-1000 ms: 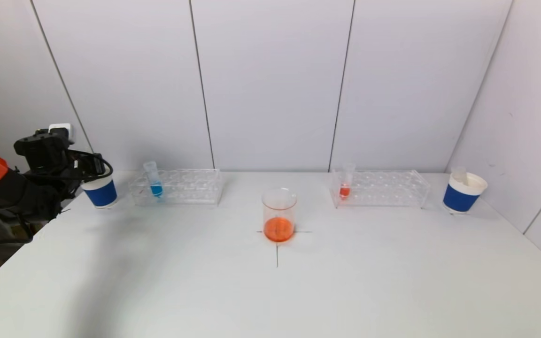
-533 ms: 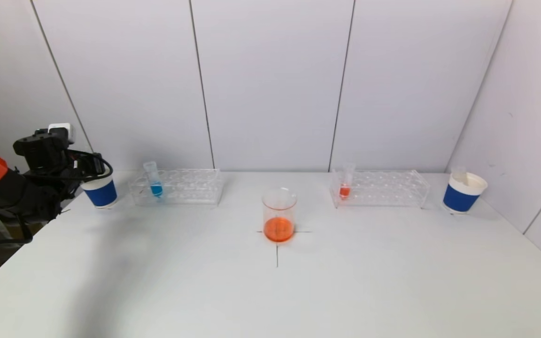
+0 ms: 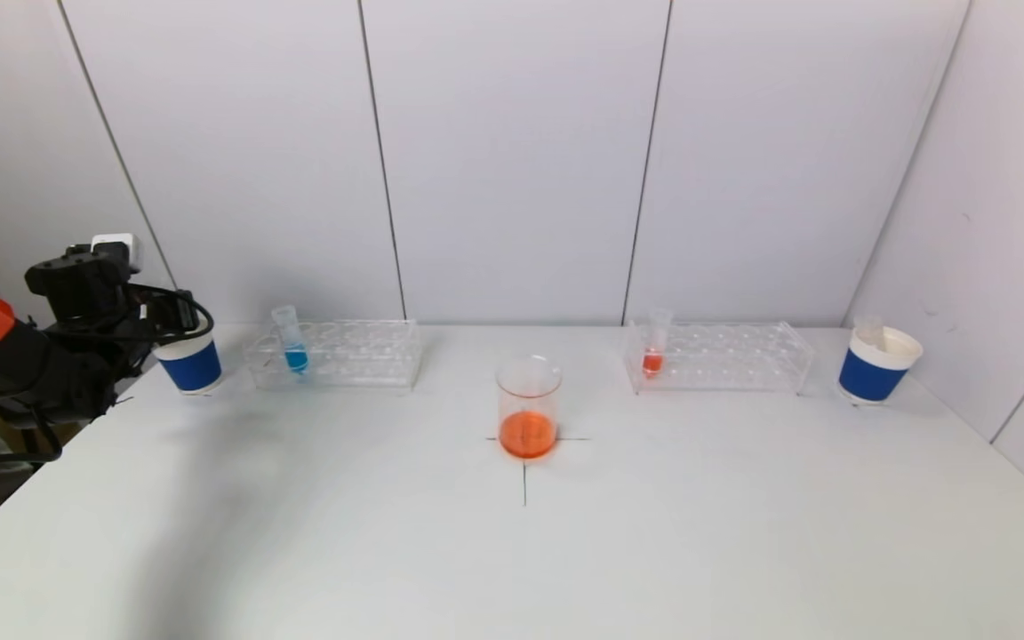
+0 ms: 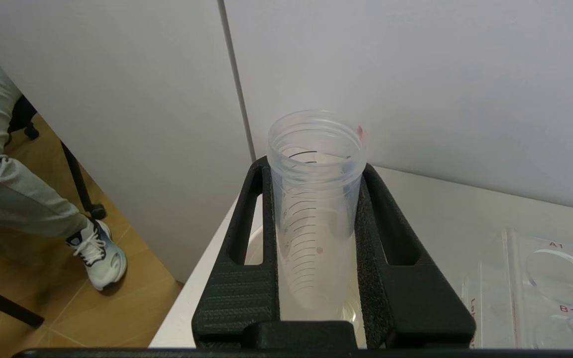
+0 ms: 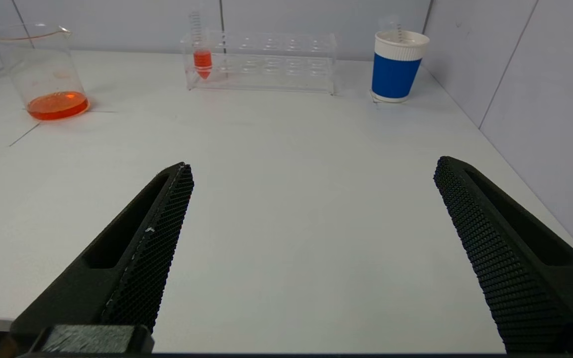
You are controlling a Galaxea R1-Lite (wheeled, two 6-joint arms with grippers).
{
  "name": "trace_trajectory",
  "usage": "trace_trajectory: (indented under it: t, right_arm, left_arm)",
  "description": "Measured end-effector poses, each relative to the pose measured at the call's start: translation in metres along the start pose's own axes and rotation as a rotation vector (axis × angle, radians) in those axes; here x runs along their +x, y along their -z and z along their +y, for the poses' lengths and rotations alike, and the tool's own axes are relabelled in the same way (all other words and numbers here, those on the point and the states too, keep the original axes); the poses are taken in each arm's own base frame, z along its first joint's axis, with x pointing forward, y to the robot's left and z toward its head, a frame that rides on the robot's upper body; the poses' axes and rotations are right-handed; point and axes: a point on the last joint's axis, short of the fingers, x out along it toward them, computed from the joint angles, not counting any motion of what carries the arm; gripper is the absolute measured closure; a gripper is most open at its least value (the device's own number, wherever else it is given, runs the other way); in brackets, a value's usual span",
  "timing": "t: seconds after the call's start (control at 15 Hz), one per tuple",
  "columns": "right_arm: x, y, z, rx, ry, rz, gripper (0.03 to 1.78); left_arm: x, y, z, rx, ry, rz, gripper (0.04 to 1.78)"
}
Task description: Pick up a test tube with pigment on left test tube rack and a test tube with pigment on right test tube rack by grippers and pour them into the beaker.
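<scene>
1. Hovering over the left paper cup (image 3: 189, 360), the left gripper (image 4: 316, 219) was clamped on an empty test tube (image 4: 315, 209), seemingly to drop it in as waste.
2. The right gripper (image 5: 311, 248) waited near the table's front edge, fingers spread wide, holding nothing.
3. The beaker (image 3: 527, 406) held orange liquid at the centre cross.
4. The blue tube (image 3: 291, 342) stood in the left rack (image 3: 334, 354) and the orange tube (image 3: 654, 342) in the right rack (image 3: 716, 357), both unpoured.
</scene>
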Motion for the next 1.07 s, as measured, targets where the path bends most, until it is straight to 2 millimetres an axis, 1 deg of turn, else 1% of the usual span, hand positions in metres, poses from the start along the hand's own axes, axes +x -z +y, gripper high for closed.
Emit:
trace_trajectory:
  t: [0.33,0.47,0.53,0.6,0.67,0.87,1.0,1.07]
  right_arm:
    - [0.0,0.0,0.0,0.0,0.0,0.0,0.05]
    - [0.0,0.0,0.0,0.0,0.0,0.0,0.05]
    - [0.0,0.0,0.0,0.0,0.0,0.0,0.05]
    - [0.0,0.0,0.0,0.0,0.0,0.0,0.05]
    - [0.0,0.0,0.0,0.0,0.0,0.0,0.05]
    - [0.0,0.0,0.0,0.0,0.0,0.0,0.05]
    - [0.0,0.0,0.0,0.0,0.0,0.0,0.05]
    - [0.0,0.0,0.0,0.0,0.0,0.0,0.05]
  left_arm:
    - [-0.0001,0.0,0.0,-0.005,0.001,0.0,1.35]
    - [-0.0007,-0.0001,0.0,-0.004,0.001,0.001,1.27]
    - [-0.0009,0.0006,0.0,-0.002,0.001,0.004,1.19]
    - [-0.0011,0.001,-0.0002,-0.001,0.002,0.007,1.07]
    - [-0.0013,0.0014,-0.0005,-0.001,0.002,0.008,0.93]
    - [-0.0015,0.0019,-0.0003,-0.001,0.001,0.01,0.44]
    - [-0.0015,0.0019,-0.0002,0.0,0.0,0.01,0.21]
    - [-0.0016,0.0016,-0.0001,-0.001,0.0,0.009,0.14]
